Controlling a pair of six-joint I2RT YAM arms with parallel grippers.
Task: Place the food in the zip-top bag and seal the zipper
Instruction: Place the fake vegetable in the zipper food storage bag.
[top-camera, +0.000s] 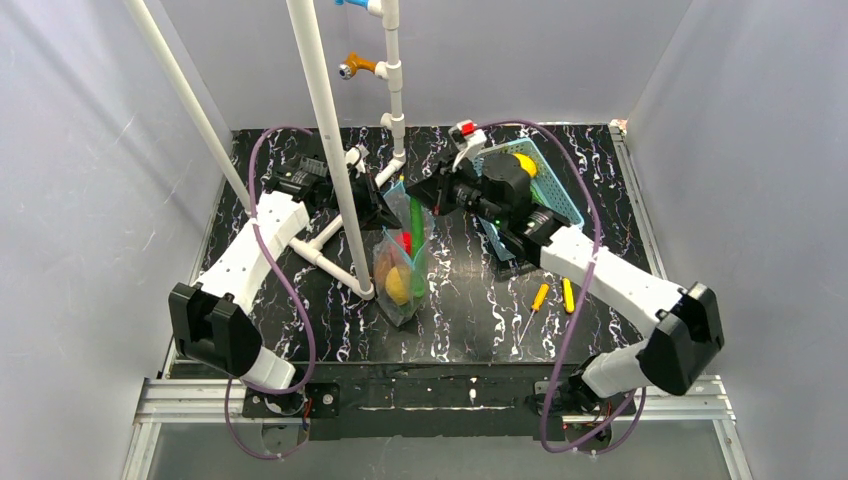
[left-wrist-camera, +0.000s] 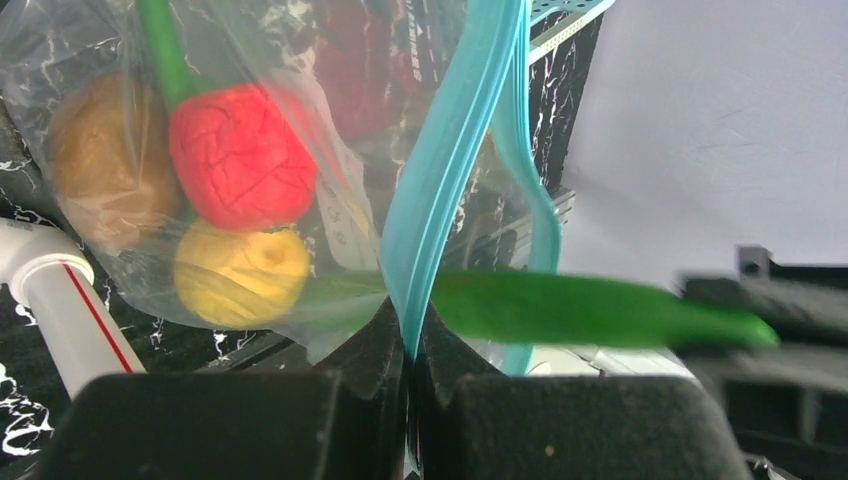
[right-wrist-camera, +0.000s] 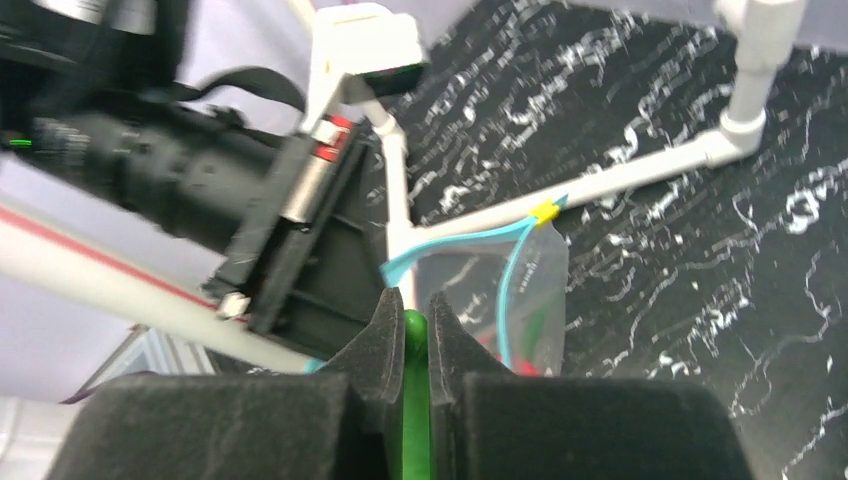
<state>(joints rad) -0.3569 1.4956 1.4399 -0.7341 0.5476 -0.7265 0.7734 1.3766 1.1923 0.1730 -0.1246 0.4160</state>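
Overhead: the basket (top-camera: 562, 188), right of the zip-top bag (top-camera: 398, 312), held one yellow piece (top-camera: 524, 163).

Left wrist: the left gripper (left-wrist-camera: 412, 345) was clamped tight on the zipper (left-wrist-camera: 450, 150). A red piece (left-wrist-camera: 240, 155), brown fruit (left-wrist-camera: 95, 165) and yellow fruit (left-wrist-camera: 240, 270) lay inside the bag.

Right wrist: the right gripper (right-wrist-camera: 415, 322) pinched the green pod (right-wrist-camera: 416, 420) at the bag's mouth. Recommend pushing it deeper before release.

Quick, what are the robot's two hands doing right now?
Left hand: closed, pinching the blue zipper strip.
Right hand: closed, holding a green pod.
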